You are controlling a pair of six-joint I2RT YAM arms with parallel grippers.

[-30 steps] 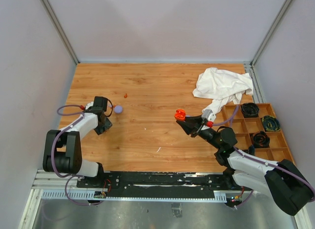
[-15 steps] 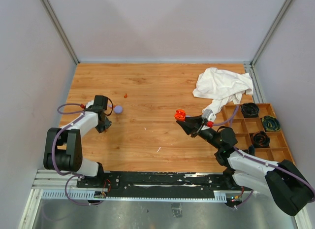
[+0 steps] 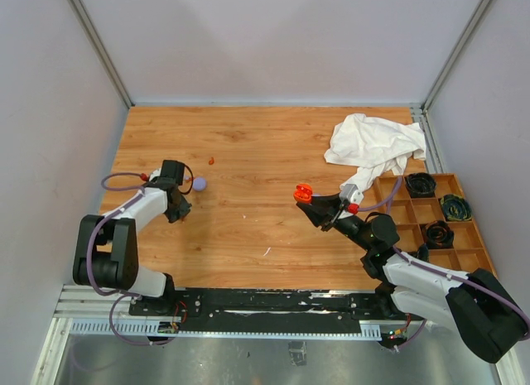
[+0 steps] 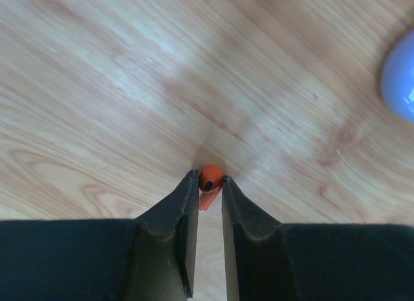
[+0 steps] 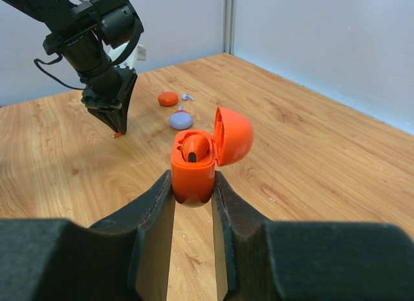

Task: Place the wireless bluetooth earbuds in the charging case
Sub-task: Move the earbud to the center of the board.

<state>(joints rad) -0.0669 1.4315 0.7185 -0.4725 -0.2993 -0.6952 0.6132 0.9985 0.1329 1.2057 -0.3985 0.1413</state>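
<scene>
My left gripper (image 4: pixel 209 182) is shut on a tiny orange-red earbud (image 4: pixel 210 177), pinched at the fingertips right at the wooden table. In the top view this gripper (image 3: pixel 180 213) is at the table's left side. My right gripper (image 5: pixel 193 186) is shut on the orange-red charging case (image 5: pixel 193 177) and holds it upright above the table's middle (image 3: pixel 303 192). The case's lid (image 5: pixel 233 135) is open and one orange-red earbud (image 5: pixel 194 147) sits in a slot. The left gripper (image 5: pixel 118 129) shows at the far left of the right wrist view.
A lavender disc (image 3: pixel 199 184) lies just right of the left gripper, with an orange-red disc (image 3: pixel 212 161) beyond it. Small lavender pieces (image 5: pixel 187 96) lie near them. A crumpled white cloth (image 3: pixel 373 145) lies at the back right. A wooden compartment tray (image 3: pixel 411 213) holds black coils.
The left gripper's jaws have closed onto the orange-red earbud, and the arm has shifted slightly right. The right arm and the case have not moved.
</scene>
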